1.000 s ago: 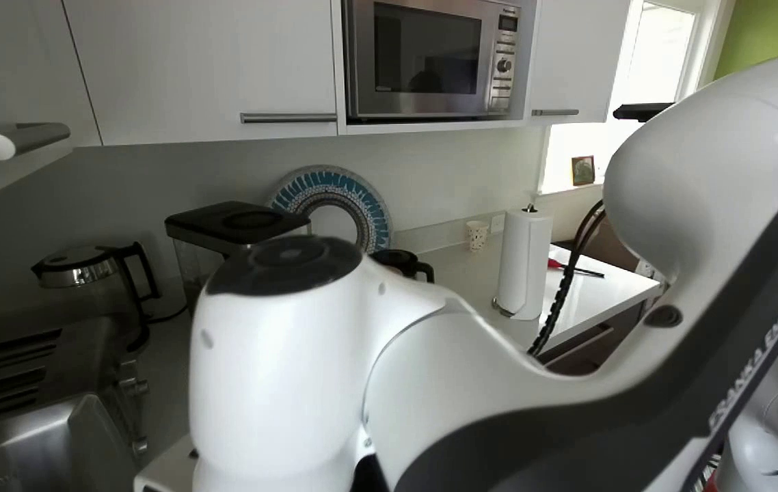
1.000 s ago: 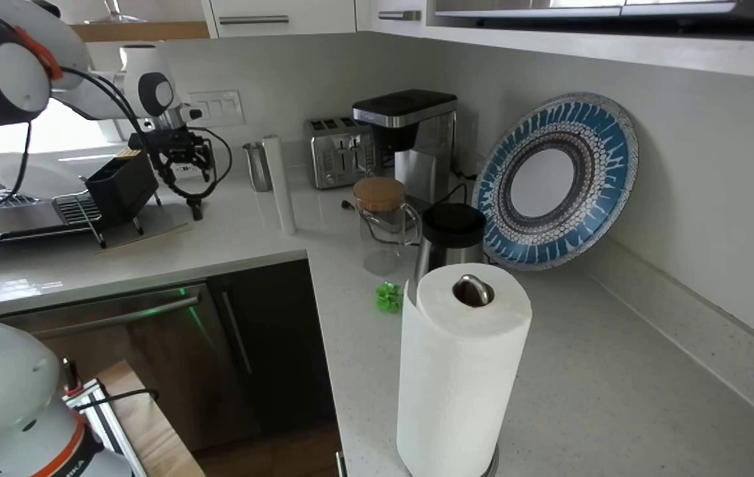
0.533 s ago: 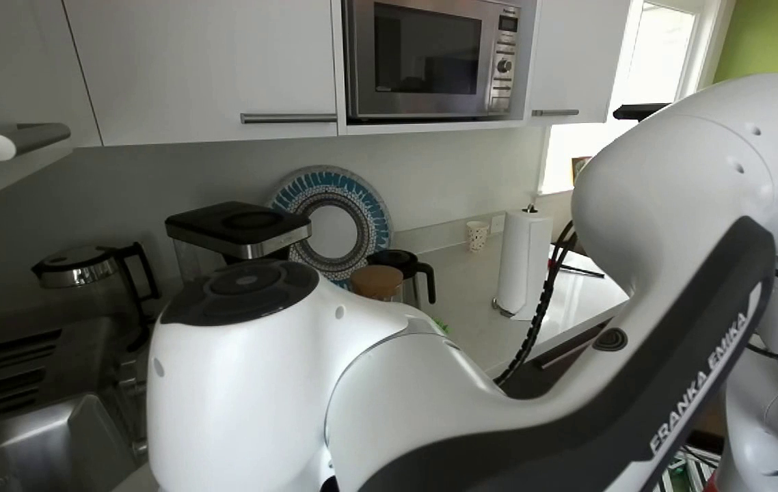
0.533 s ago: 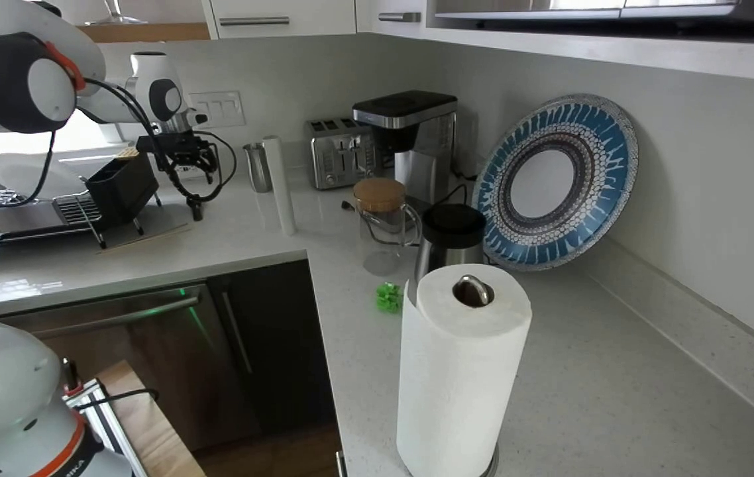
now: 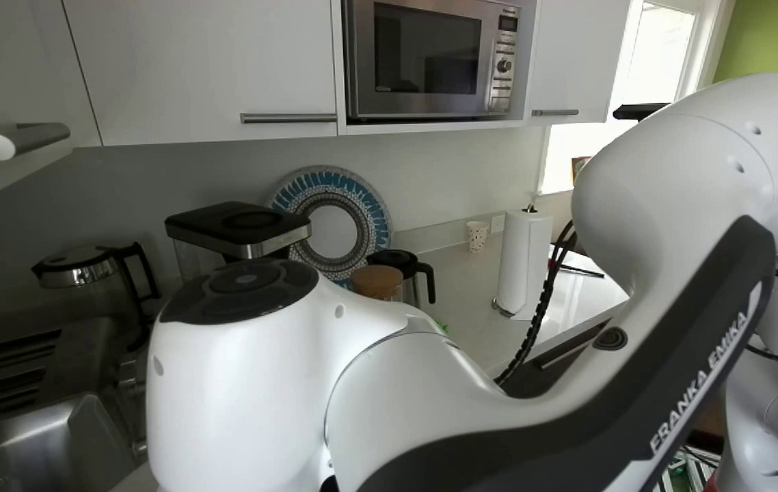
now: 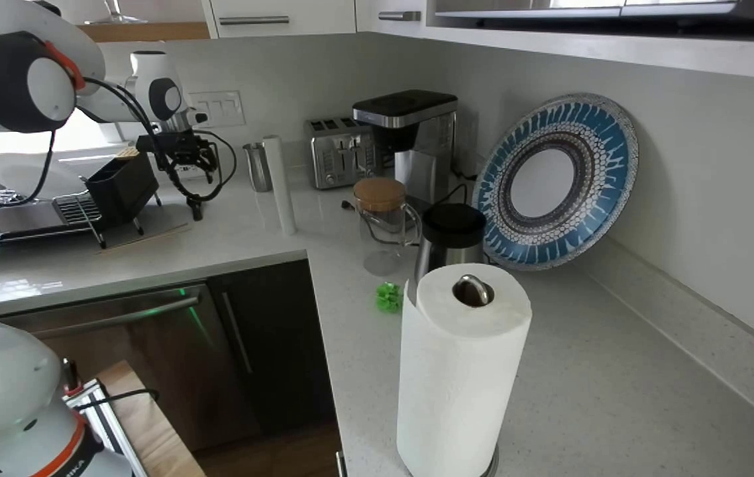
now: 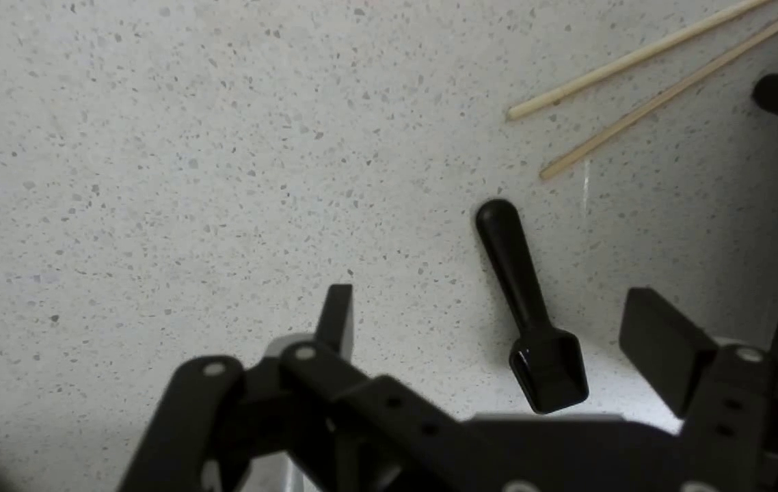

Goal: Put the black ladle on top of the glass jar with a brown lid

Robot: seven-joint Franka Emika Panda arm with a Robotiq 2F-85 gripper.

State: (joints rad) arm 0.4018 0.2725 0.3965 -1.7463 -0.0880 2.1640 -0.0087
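Note:
The black ladle (image 7: pixel 515 273), a small scoop, lies on the speckled counter in the wrist view. Its bowl end points toward the gripper base. My gripper (image 7: pixel 489 292) is open and empty, its fingers wide apart, with the ladle below between them, nearer the right finger. In an exterior view the gripper (image 6: pixel 205 165) hangs above the counter by the dish rack; a small dark shape under it looks like the ladle. The glass jar with a brown lid (image 6: pixel 379 195) stands upright, well away from the gripper. Its lid shows in an exterior view (image 5: pixel 377 281), where the arm hides the gripper.
Two wooden sticks (image 7: pixel 635 102) lie beside the ladle. A dish rack (image 6: pixel 79 212) stands near the gripper. A thin white roll (image 6: pixel 279 185) and metal pitcher (image 6: pixel 258 169) stand between gripper and jar. The coffee machine (image 6: pixel 407 109) and black-lidded carafe (image 6: pixel 453 228) are by the jar.
The arm shifted during the first half second, left and down in an exterior view, uncovering the jar's lid. It has stayed almost still since. The jar has not moved.

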